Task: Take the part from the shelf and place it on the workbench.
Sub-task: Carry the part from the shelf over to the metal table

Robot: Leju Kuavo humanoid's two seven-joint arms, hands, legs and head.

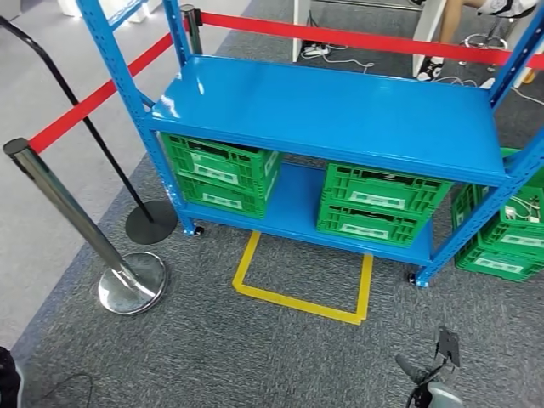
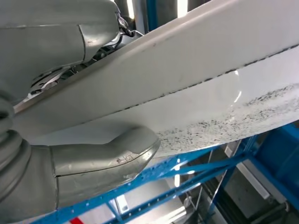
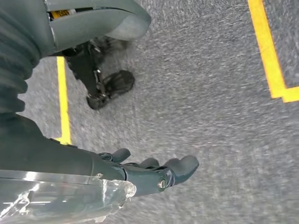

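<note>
Part: a flat white panel with black speckling (image 2: 197, 79). It lies across the left hand (image 2: 53, 46), between the grey thumb (image 2: 112, 158) and the darker fingers on its other face. I judge this a closed grip on the panel, with blue frame bars beyond it.

Right hand (image 3: 148, 172): fingers spread and holding nothing, hanging over grey carpet (image 3: 211, 116) near yellow floor tape (image 3: 267, 56).

Blue steel shelf (image 1: 320, 110): four green slatted plastic crates (image 1: 221, 174) (image 1: 378, 204) on the lower level.

Risks:
- The panel is long and held at one spot, so it could pivot or slip in transit.
- It could clip the shelf posts or the chrome barrier post (image 1: 132, 285) when the robot turns.

Unclear: the panel's ends are cut off, the contact under the fingers is hidden, and the workbench is out of frame.
</note>
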